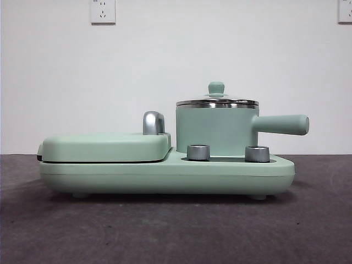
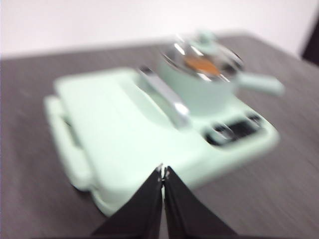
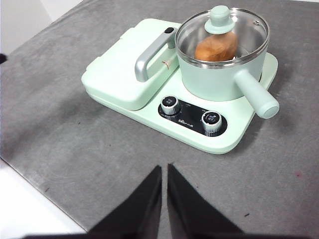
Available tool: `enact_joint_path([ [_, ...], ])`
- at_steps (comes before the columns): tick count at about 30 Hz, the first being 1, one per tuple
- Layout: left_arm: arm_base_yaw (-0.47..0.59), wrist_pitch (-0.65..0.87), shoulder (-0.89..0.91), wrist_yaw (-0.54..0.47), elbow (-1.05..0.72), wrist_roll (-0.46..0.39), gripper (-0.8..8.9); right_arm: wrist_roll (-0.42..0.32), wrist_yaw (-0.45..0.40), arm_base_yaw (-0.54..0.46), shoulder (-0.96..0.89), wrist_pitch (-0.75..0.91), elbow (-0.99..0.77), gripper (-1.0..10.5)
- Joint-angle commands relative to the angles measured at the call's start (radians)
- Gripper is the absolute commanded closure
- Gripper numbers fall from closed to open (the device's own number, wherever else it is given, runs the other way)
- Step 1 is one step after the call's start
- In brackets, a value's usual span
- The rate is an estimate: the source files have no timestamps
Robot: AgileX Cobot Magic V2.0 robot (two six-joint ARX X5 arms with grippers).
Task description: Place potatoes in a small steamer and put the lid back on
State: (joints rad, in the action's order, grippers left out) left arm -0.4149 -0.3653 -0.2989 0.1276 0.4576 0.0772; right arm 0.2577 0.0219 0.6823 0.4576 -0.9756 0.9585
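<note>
The small steamer (image 1: 217,129) is a mint-green pot with a stubby side handle, standing on the right half of the mint-green cooker base. It also shows in the right wrist view (image 3: 219,74) and, blurred, in the left wrist view (image 2: 202,79). The glass lid (image 1: 216,99) with its green knob sits closed on the pot (image 3: 222,30). The orange-brown potato (image 3: 215,47) lies inside under the lid, and shows as an orange blur (image 2: 202,64). My left gripper (image 2: 163,172) is shut and empty, away from the cooker. My right gripper (image 3: 164,169) is shut and empty over the table.
The flat griddle cover (image 1: 104,146) with a chrome handle (image 1: 154,122) fills the cooker's left half. Two steel knobs (image 1: 198,152) (image 1: 257,154) sit on the front panel. Grey table (image 1: 176,231) all around; a white wall behind.
</note>
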Motion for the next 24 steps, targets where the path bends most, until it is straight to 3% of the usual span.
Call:
enact_joint_path([
  [1,0.077,0.216,0.075,0.000,-0.157,-0.005,8.08,-0.008,-0.004,0.008,0.003,0.010,0.010,9.3],
  [4,0.150,0.283,0.152,0.000,-0.265,-0.008,8.08,-0.008,-0.004,0.008,0.003,0.010,0.010,9.3],
  [8,0.242,0.265,0.237,-0.001,-0.335,-0.069,8.08,-0.008,-0.003,0.008,0.003,0.010,0.010,9.3],
  [13,0.346,0.247,0.274,-0.068,-0.379,-0.072,8.08,-0.008,-0.003,0.008,0.003,0.010,0.010,9.3],
  [18,0.365,0.246,0.274,-0.133,-0.418,-0.058,8.08,-0.008,-0.003,0.008,0.003,0.010,0.010,9.3],
  [24,0.365,0.239,0.282,-0.133,-0.445,-0.058,8.08,-0.008,-0.003,0.008,0.003,0.010,0.010,9.3],
])
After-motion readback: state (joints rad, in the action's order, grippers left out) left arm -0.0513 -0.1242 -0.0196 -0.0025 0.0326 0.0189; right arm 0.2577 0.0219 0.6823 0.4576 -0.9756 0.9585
